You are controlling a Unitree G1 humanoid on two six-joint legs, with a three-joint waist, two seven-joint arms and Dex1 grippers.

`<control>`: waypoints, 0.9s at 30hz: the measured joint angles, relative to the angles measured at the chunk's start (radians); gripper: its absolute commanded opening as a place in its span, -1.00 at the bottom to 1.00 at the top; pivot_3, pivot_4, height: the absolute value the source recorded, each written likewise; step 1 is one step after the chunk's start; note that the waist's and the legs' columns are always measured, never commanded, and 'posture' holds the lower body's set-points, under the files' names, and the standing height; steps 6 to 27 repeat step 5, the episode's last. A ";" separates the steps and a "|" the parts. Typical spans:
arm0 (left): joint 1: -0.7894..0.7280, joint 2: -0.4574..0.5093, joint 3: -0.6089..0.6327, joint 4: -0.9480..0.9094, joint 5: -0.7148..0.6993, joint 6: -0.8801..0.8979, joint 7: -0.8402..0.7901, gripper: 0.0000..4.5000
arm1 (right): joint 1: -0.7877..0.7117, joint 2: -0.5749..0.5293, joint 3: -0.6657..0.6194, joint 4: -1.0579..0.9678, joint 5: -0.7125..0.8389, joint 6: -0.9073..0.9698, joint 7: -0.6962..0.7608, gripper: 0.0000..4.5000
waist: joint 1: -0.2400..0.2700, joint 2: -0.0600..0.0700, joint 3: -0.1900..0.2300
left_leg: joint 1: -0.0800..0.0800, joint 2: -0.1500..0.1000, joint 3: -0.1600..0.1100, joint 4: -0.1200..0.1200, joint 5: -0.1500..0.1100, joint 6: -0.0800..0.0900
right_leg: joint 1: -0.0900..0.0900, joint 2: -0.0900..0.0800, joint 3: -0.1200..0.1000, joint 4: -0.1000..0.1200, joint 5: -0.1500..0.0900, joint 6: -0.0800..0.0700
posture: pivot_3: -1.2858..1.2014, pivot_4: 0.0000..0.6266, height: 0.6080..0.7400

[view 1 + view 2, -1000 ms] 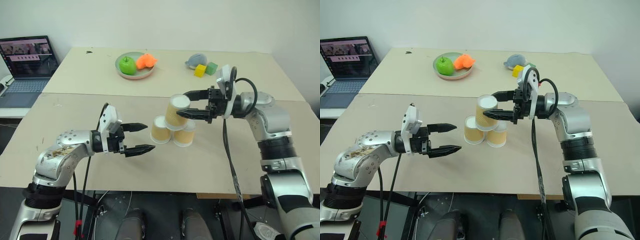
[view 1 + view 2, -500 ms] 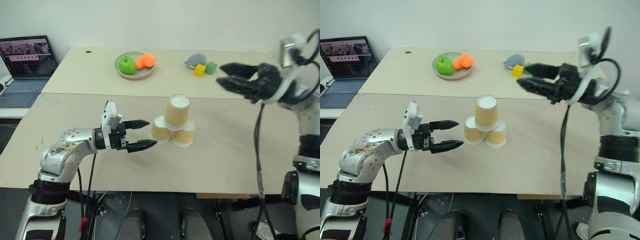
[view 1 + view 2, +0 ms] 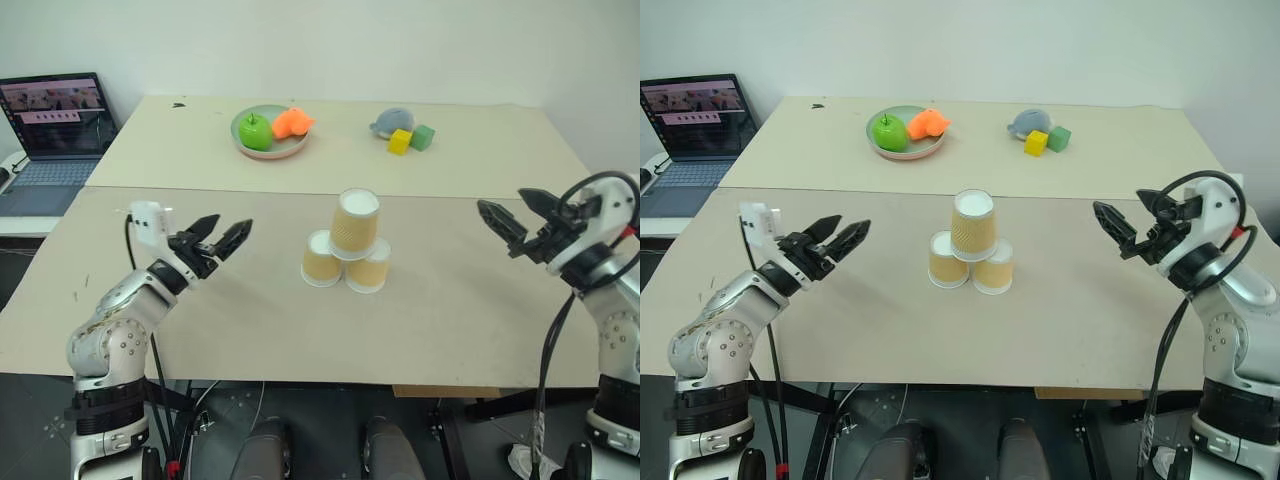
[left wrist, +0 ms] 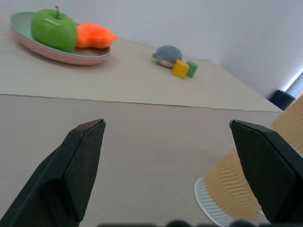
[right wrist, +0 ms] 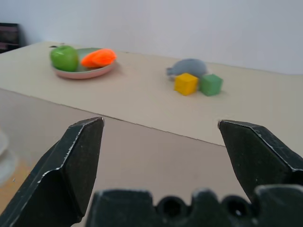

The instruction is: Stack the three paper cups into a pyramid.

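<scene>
Three paper cups stand as a pyramid mid-table, two below, one on top.
The left claw and right claw hang spread and empty, well apart from it. The left wrist view catches one base cup's edge; the right wrist view shows two blocks.

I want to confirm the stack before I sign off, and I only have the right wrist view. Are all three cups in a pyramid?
Observer: Yes. The head view shows the left base cup and the right base cup side by side, with the top cup resting on both.
Operator: Is the left end effector near them?
Observer: No. The left end effector is open and apart from the stack, on its left.
Operator: And where does mine sit relative to the stack?
Observer: The right end effector is off to the stack's right, touching nothing.
</scene>
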 measured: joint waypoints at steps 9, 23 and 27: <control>0.025 -0.012 0.004 0.076 0.085 -0.078 0.057 1.00 | 0.076 0.060 0.006 -0.016 -0.041 -0.015 -0.098 0.99 | -0.001 0.000 0.000 | 0.000 -0.001 0.001 0.000 0.000 0.000 | 0.000 0.000 0.001 0.000 0.000 0.000 | 0.03 -0.52 0.06; 0.025 -0.012 0.004 0.076 0.085 -0.078 0.057 1.00 | 0.076 0.060 0.006 -0.016 -0.041 -0.015 -0.098 0.99 | -0.001 0.000 0.000 | 0.000 -0.001 0.001 0.000 0.000 0.000 | 0.000 0.000 0.001 0.000 0.000 0.000 | 0.03 -0.52 0.06; 0.025 -0.012 0.004 0.076 0.085 -0.078 0.057 1.00 | 0.076 0.060 0.006 -0.016 -0.041 -0.015 -0.098 0.99 | -0.001 0.000 0.000 | 0.000 -0.001 0.001 0.000 0.000 0.000 | 0.000 0.000 0.001 0.000 0.000 0.000 | 0.03 -0.52 0.06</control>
